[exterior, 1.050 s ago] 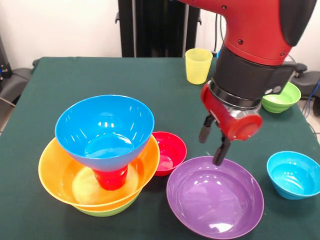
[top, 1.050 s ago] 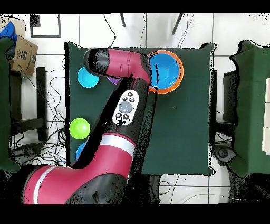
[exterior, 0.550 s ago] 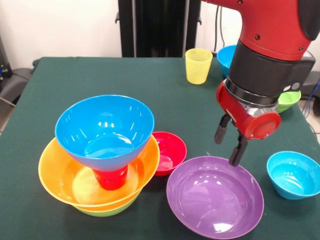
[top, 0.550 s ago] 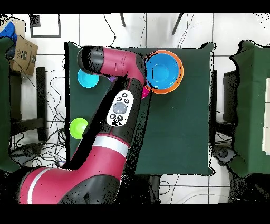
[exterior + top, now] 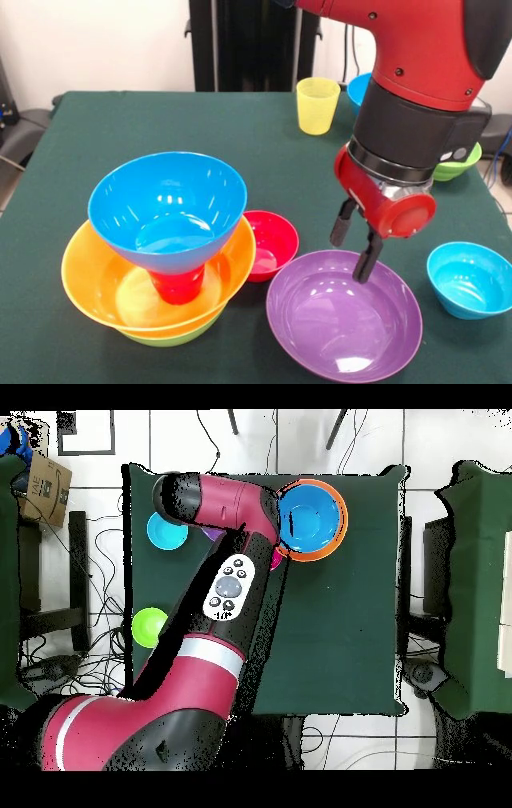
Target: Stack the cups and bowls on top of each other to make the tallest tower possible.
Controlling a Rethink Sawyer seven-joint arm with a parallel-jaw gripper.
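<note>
Currently the gripper (image 5: 354,252) hangs over the far rim of the purple bowl (image 5: 344,326), fingers (image 5: 341,227) spread apart with nothing between them; one tip sits just at the rim line, the other above the table behind it (can't tell whether either touches the bowl). Taking the purple bowl as the landmark: the small red bowl (image 5: 272,242) sits just beside it on the left of the front view, rims close. Further left of that is the tower (image 5: 160,248): a lime-green bowl (image 5: 172,335) at the bottom, the large orange bowl (image 5: 88,280) nested in it, a red cup (image 5: 178,286) standing in the orange bowl, and a medium blue bowl (image 5: 168,204) perched on the cup, tilted slightly. Right of the purple bowl, apart from it, is a small blue bowl (image 5: 470,280). Behind the purple bowl, well apart near the table's far edge, stands the yellow cup (image 5: 318,105) upright; another blue bowl (image 5: 360,90) and a green bowl (image 5: 458,162) show partly behind the arm (image 5: 416,96). Overhead, the arm (image 5: 215,599) covers the purple bowl almost fully; the tower (image 5: 312,519) shows as blue inside an orange ring.
</note>
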